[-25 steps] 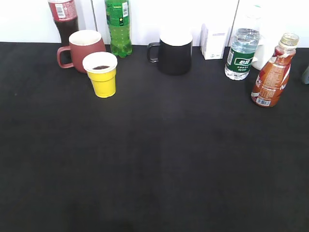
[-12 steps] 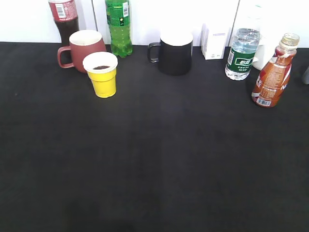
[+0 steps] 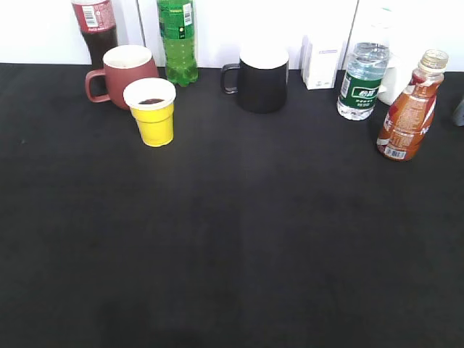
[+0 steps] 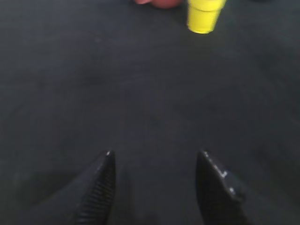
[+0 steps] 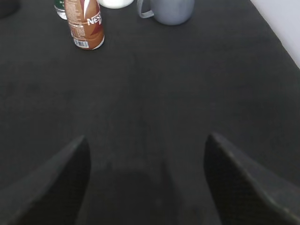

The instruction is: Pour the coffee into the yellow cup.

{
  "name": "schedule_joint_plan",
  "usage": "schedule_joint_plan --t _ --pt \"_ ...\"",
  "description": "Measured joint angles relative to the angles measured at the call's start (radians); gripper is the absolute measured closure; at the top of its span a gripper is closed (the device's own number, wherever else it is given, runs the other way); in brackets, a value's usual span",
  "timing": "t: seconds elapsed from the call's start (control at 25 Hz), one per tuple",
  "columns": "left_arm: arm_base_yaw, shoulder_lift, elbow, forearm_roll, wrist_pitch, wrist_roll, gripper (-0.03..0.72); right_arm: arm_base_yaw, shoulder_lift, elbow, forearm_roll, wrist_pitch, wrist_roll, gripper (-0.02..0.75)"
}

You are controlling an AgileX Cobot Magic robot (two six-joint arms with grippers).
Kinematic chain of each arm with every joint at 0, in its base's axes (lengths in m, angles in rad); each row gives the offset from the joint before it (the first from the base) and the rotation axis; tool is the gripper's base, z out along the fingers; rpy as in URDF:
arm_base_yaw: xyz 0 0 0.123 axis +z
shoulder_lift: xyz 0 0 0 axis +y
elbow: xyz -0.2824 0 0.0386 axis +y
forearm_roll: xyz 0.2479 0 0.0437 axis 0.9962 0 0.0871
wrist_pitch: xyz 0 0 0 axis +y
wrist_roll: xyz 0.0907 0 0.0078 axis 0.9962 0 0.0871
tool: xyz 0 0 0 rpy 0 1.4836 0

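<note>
The yellow cup [image 3: 151,112] stands upright at the back left of the black table, with dark brown liquid in its white inside. It also shows at the top of the left wrist view [image 4: 202,16]. The coffee bottle [image 3: 407,107], curvy brown with a red-orange and white label and a tan cap, stands upright at the back right; it also shows in the right wrist view [image 5: 85,26]. My left gripper [image 4: 154,157] is open and empty, well short of the cup. My right gripper [image 5: 146,140] is open and empty, well short of the bottle. Neither gripper shows in the exterior view.
A maroon mug [image 3: 125,74], a dark cola bottle [image 3: 96,29] and a green bottle [image 3: 177,40] stand behind the yellow cup. A black mug [image 3: 261,81], a white box [image 3: 322,64] and a water bottle [image 3: 362,80] line the back. A grey mug [image 5: 168,9] stands right of the coffee.
The coffee bottle has not moved between frames. Nothing else has visibly moved.
</note>
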Motion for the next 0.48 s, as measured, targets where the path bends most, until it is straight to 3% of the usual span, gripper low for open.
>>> schedule_joint_plan --t 0.48 --pt "0.171 -0.001 0.000 0.000 0.000 0.000 0.271 -0.001 0.000 0.000 0.000 -0.003 0.000 0.149"
